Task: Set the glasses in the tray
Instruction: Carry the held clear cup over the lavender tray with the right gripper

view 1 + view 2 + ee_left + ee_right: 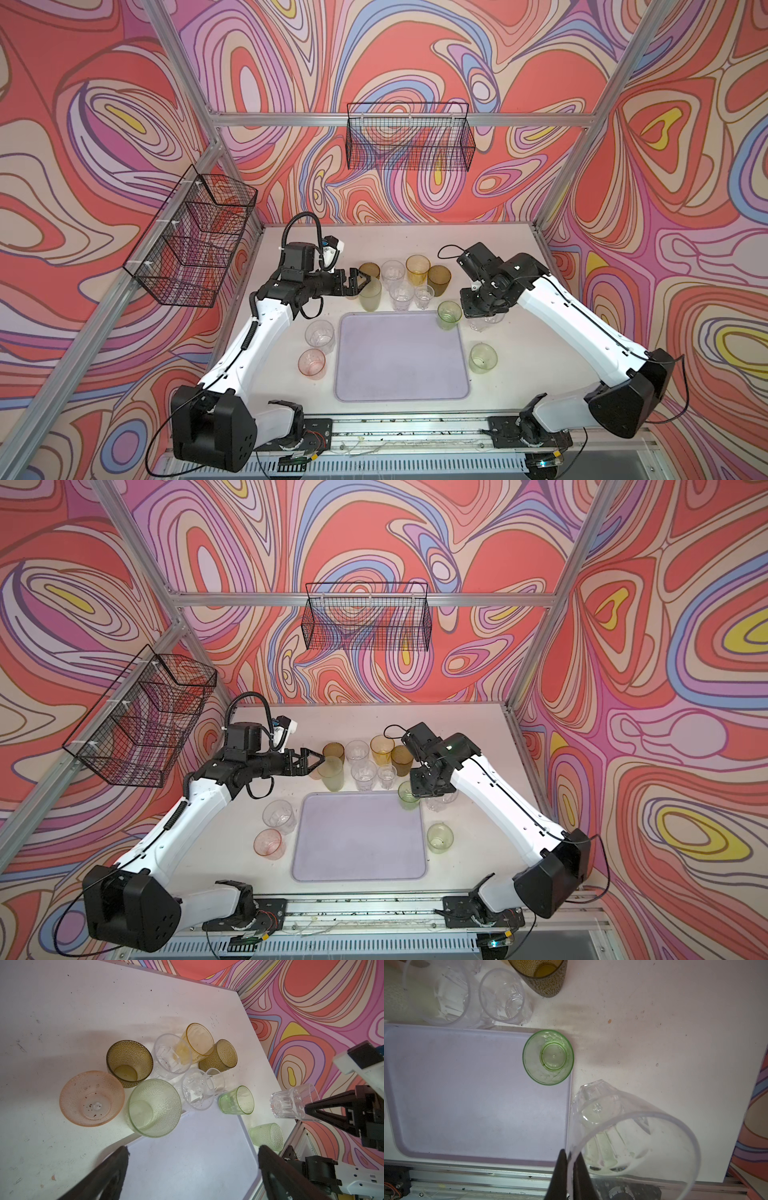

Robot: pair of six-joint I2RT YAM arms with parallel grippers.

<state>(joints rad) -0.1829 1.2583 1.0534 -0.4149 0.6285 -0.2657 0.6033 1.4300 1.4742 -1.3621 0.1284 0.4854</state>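
Right tool [571, 1154] pinches a clear glass [654, 1126] by its rim; top views hide that grip. Left tool [193, 1148] stands wide.

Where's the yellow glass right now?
In both top views the yellow glass stands in the back row beyond the tray, between a clear glass and an olive-brown glass.

The left arm reached forward with its wrist level, and the left gripper [192, 1159] stood wide open, holding nothing. The right arm bent inward with its wrist turned downward, the right gripper [571, 1154] pinched shut on the rim of a clear glass [635, 1138].
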